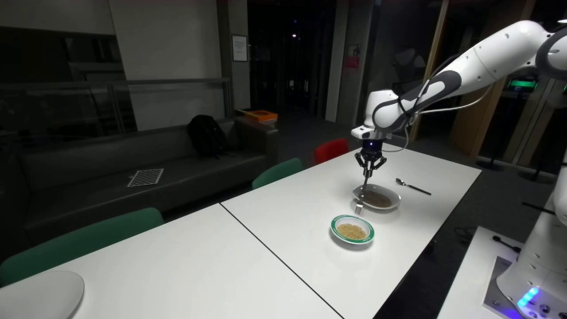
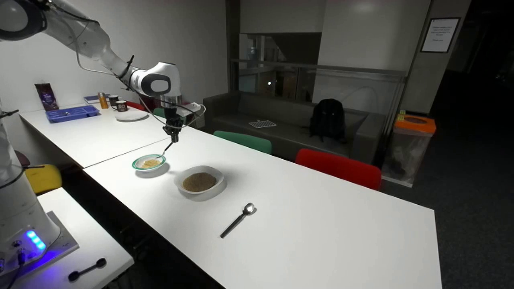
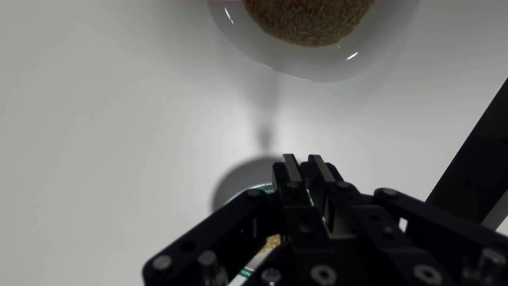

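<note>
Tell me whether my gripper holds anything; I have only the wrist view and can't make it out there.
Observer: Yes, the gripper holds a fork.
Operator: Are its tines in the grains of the green-rimmed bowl?
Observer: No, in an exterior view they stop short of the grains.
Operator: Anything lying past the brown-filled bowl, outside my picture?
Observer: A spoon lies on the table, across that bowl from the green-rimmed one.

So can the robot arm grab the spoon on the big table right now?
Probably not: its end effector is shut on a fork. The spoon itself lies uncovered, though the brown-filled bowl sits between them.
</note>
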Controlling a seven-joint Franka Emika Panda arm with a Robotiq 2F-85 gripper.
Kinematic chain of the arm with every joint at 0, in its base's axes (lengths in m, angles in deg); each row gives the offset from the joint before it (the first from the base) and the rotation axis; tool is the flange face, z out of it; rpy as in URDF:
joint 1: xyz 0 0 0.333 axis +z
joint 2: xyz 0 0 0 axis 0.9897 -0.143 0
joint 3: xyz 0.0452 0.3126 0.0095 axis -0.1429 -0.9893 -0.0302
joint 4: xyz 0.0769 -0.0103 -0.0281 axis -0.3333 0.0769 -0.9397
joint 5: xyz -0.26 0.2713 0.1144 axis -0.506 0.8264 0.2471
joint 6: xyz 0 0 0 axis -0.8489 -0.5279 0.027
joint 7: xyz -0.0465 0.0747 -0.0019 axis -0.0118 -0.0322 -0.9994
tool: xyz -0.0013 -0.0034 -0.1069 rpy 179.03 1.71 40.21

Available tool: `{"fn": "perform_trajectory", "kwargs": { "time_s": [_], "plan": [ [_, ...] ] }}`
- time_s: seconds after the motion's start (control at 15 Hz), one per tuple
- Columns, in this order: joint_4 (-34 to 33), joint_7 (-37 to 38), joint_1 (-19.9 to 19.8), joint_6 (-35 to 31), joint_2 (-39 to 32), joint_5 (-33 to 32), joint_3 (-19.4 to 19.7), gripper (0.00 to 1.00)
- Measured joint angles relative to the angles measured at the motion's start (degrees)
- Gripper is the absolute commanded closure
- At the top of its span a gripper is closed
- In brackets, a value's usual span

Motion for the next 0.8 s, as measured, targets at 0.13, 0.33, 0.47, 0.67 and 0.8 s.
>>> {"fn": "perform_trajectory", "kwargs": {
  "time_s": [0.13,0.33,0.47,0.67,0.8],
  "plan": [
    [1.6,4.3,0.5,-0.6,2.4,-6.0,0.5,0.97],
    [4.0,11.7,0.6,-2.3,5.8,-16.0,1.5,0.97],
    [5.2,17.0,0.6,-3.0,7.4,-22.9,2.4,0.97],
    [6.1,24.2,0.5,-3.1,8.4,-31.4,3.6,0.97],
    [6.4,27.7,0.5,-3.1,8.4,-35.3,4.4,0.97]
  ]
}}
